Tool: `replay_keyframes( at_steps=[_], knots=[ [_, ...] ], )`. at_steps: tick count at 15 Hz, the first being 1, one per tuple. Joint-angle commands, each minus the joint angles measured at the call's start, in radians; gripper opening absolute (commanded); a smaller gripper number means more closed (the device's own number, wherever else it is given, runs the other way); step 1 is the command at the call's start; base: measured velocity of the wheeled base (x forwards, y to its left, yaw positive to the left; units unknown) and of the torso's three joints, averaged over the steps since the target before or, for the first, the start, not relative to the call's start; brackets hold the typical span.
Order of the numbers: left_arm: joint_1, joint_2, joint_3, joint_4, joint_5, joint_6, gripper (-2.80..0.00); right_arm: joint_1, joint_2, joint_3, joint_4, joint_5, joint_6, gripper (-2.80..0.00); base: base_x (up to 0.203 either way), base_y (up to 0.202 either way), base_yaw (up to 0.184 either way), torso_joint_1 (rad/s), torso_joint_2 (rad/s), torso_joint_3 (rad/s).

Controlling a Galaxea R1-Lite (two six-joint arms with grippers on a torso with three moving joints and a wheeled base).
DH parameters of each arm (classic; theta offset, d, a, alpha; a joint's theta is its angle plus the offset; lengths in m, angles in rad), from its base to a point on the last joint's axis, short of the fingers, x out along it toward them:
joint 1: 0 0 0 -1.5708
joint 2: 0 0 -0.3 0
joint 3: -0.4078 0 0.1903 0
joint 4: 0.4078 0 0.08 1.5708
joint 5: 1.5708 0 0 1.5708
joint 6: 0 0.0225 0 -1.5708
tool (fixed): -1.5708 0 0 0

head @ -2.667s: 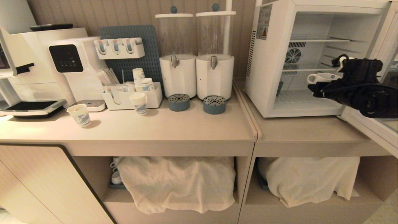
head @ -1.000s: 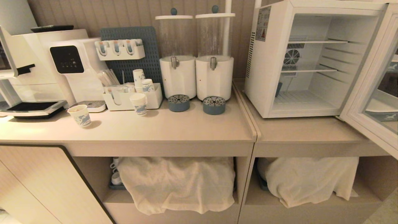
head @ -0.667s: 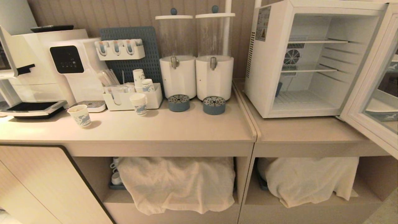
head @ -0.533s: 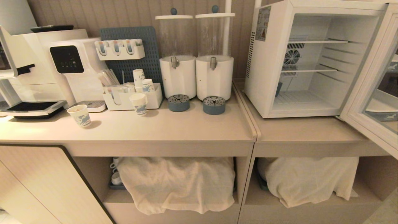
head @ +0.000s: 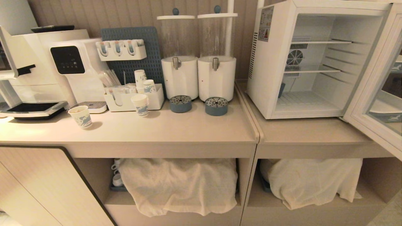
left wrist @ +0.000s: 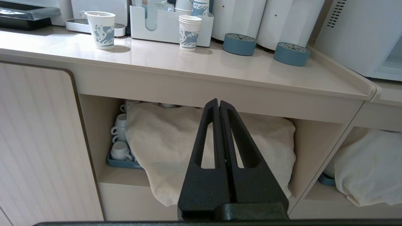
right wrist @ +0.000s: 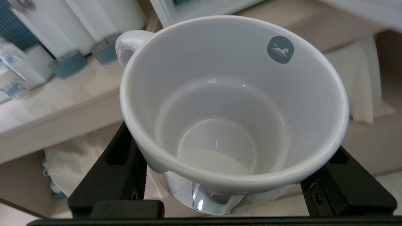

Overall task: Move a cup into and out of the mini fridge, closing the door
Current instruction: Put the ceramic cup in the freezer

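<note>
Cup (right wrist: 234, 103) is pinched in your right end effector (right wrist: 232, 188) with the door (head: 375, 91) wide open, so swing wide or you'll clip it.

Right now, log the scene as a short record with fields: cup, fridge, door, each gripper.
cup: empty white mug, handle and blue logo showing, held between the right gripper's fingers
fridge: on the counter, wire shelves bare, no cup inside
door: swung open at the right
right gripper: outside the head view, fingers clamped on the cup's sides
left gripper: fingers shut, holding nothing, low before the counter's open shelf
</note>
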Motion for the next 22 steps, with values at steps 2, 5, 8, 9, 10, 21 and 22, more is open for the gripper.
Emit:
replay_keyframes(
  at_steps=[2, 5, 8, 9, 10, 21, 22],
  knots=[
    [0.000, -0.005, 0.040, -0.002, -0.001, -0.001, -2.80, 0.000, 0.005, -0.019, 0.006, 0.025, -0.005, -2.80, 0.000, 0.000, 0.000, 0.000, 0.00, 0.000],
    [0.000, -0.005, 0.040, -0.001, 0.000, -0.001, -2.80, 0.000, 0.008, -0.049, 0.006, 0.074, -0.006, -2.80, 0.000, 0.000, 0.000, 0.000, 0.00, 0.000],
    [0.000, -0.005, 0.040, -0.002, -0.001, -0.001, -2.80, 0.089, -0.051, -0.092, 0.090, 0.069, -0.006, -2.80, 0.000, 0.000, 0.000, 0.000, 0.00, 0.000],
    [0.000, -0.005, 0.040, -0.002, -0.001, -0.001, -2.80, 0.093, -0.083, -0.113, 0.148, 0.068, -0.006, -2.80, 0.000, 0.000, 0.000, 0.000, 0.00, 0.000],
    [0.000, -0.005, 0.040, 0.000, 0.000, -0.001, -2.80, 0.082, -0.135, -0.124, 0.190, 0.069, -0.008, -2.80, 0.000, 0.000, 0.000, 0.000, 0.00, 0.000],
    [0.000, -0.005, 0.040, -0.002, 0.000, -0.001, -2.80, 0.071, -0.273, 0.036, 0.192, 0.050, -0.327, -2.80, 0.000, 0.000, 0.000, 0.000, 0.00, 0.000],
    [0.000, -0.005, 0.040, -0.002, -0.001, -0.001, -2.80, 0.071, -0.272, 0.034, 0.198, 0.050, -0.320, -2.80, 0.000, 0.000, 0.000, 0.000, 0.00, 0.000]
  ],
)
